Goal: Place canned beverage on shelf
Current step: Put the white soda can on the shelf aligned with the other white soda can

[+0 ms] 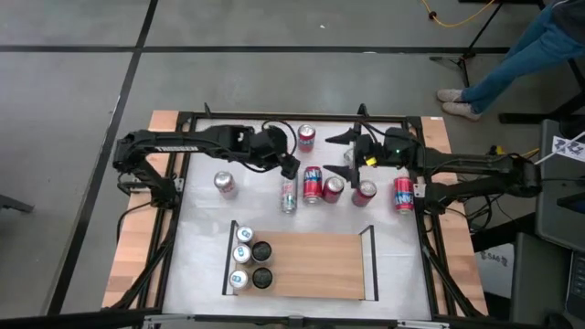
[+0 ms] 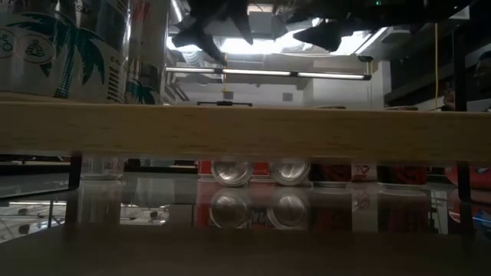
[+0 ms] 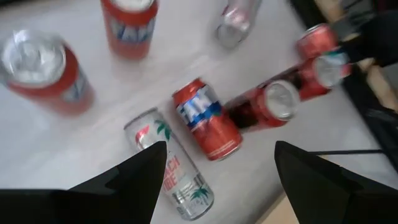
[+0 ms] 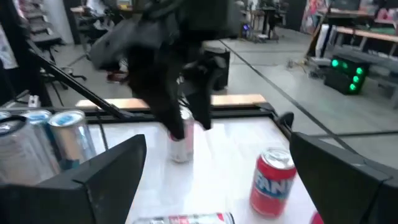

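Two pincers hang open and empty above the loose cans at the table's (image 1: 206,233) far half. Left pincer (image 1: 290,169) hovers right over a slim white can (image 1: 288,196) lying on its side — long axis pointing toward the shelf (image 1: 311,265). Right pincer (image 1: 350,157) sits just past the red cans (image 1: 322,185), so the left arm looks nearer. Five cans already stand at the shelf's left end.

High view looks straight down; low view peers level under the shelf (image 2: 245,130).
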Action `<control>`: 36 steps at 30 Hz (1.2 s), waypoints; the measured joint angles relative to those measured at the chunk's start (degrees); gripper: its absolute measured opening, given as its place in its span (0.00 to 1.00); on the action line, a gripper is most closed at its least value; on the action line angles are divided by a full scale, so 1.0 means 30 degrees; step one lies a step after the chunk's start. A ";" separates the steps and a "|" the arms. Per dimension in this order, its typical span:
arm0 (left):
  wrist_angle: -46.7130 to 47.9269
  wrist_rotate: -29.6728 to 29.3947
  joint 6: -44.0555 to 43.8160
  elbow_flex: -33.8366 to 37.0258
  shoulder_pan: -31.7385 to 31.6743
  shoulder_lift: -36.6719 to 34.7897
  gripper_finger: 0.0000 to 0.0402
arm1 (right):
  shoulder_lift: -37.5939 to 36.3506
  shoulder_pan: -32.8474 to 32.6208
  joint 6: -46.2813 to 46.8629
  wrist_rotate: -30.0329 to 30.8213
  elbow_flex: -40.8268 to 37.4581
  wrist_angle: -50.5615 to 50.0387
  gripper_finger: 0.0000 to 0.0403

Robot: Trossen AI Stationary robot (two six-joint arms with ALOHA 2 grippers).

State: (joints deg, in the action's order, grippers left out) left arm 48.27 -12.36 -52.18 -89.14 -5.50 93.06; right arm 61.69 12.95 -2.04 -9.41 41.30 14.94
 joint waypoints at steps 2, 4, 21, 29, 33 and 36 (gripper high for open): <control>0.0022 0.0000 -0.0643 0.0000 0.0000 0.0599 0.72 | 0.0000 0.0236 0.0000 -0.0013 0.0000 -0.0591 0.96; 0.0014 -0.0016 -0.1201 0.0000 0.0000 0.1122 0.72 | 0.0000 0.0359 0.0000 -0.0003 0.0000 -0.1122 0.96; 0.1269 0.1265 -0.2924 0.0005 -0.0513 0.5208 0.72 | 0.0000 0.0322 0.0000 -0.0058 0.0000 -0.1648 0.96; 0.1022 0.1027 -0.2761 0.0015 -0.1356 0.5187 0.72 | 0.0000 0.0315 0.0000 -0.0072 0.0000 -0.1641 0.96; 0.0420 0.1142 -0.2761 0.0015 -0.1552 0.5682 0.72 | 0.0000 0.0315 0.0000 -0.0073 0.0000 -0.1648 0.96; -0.0269 0.1305 -0.2739 0.0015 -0.1586 0.6111 0.72 | 0.0000 0.0315 0.0000 -0.0073 0.0000 -0.1660 0.96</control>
State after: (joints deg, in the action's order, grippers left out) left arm 47.46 -8.45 -60.40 -89.10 -10.25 111.39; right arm 61.69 13.89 -2.04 -9.63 41.30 9.96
